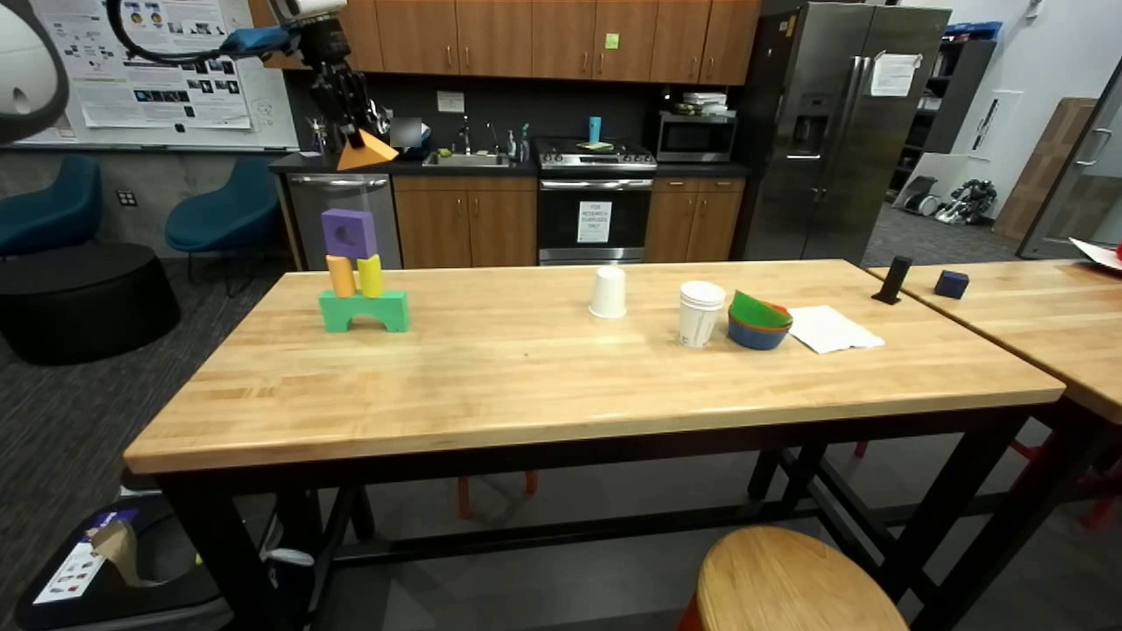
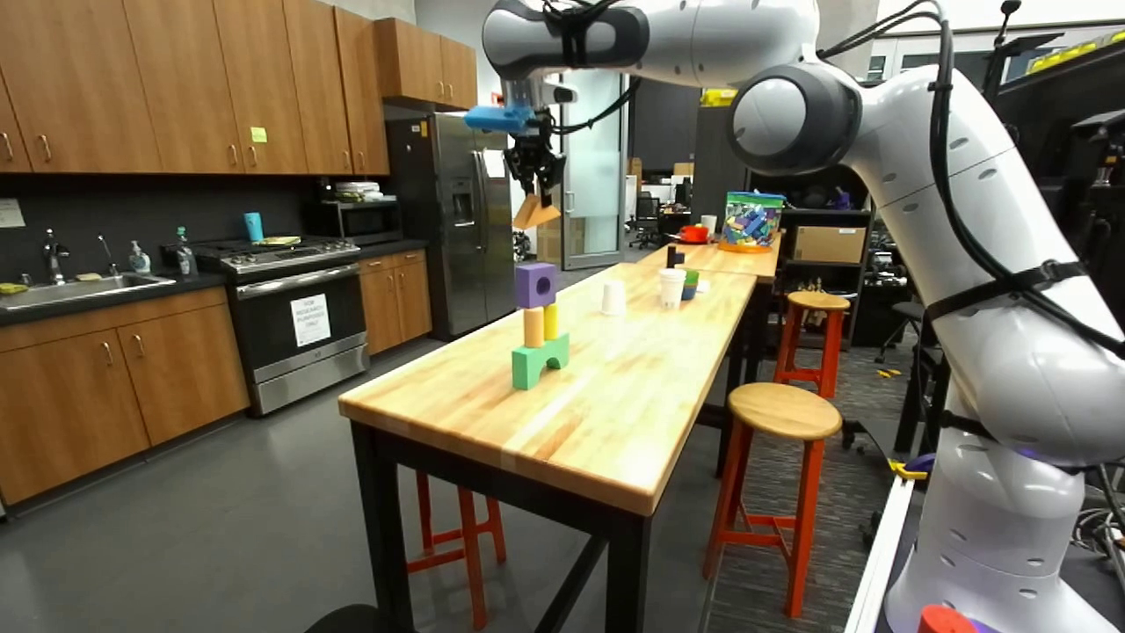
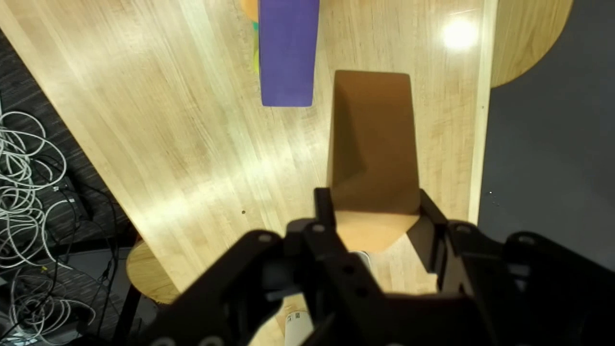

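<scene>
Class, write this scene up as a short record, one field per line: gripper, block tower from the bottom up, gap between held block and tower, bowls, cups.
Gripper: shut on an orange wedge-shaped block
Base: green arch, standing on the wooden table
Middle: orange cylinder and yellow cylinder, both upright
Top: purple block with a round hole
Gap: orange wedge-shaped block held higher than the purple block, not touching it
Bowls: green bowl tilted, stacked above the blue bowl
Cups: one white cup upside down; second white cup beside the blue bowl
</scene>
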